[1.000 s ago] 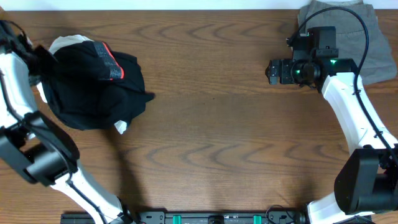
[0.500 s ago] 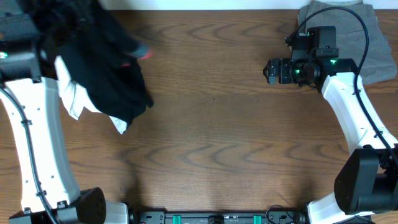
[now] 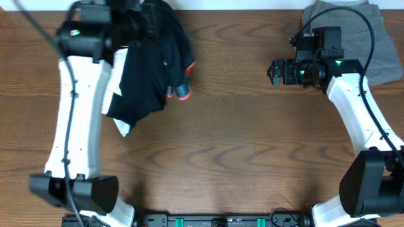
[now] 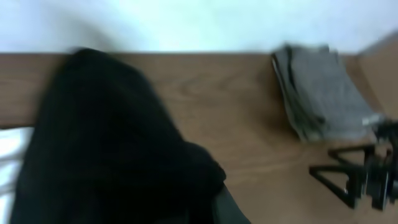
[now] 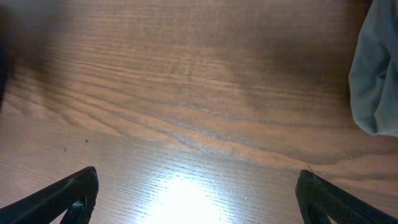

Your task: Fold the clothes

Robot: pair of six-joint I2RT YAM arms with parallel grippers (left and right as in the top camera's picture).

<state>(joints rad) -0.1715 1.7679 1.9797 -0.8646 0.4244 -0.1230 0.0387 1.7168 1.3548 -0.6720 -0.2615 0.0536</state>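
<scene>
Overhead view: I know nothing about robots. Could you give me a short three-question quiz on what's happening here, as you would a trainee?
1. True or false: the right gripper is clamped on the grey shorts.
2. What hangs from the left gripper?
A. a bundle of black clothes with a coral-red trim
B. the grey shorts
C. nothing
3. Fill in: the folded grey shorts lie at the far ___ corner of the table, by the robot's own sides.

Key
1. False: its jaws stand open over bare wood, with the shorts off to one side.
2. A
3. right
</scene>
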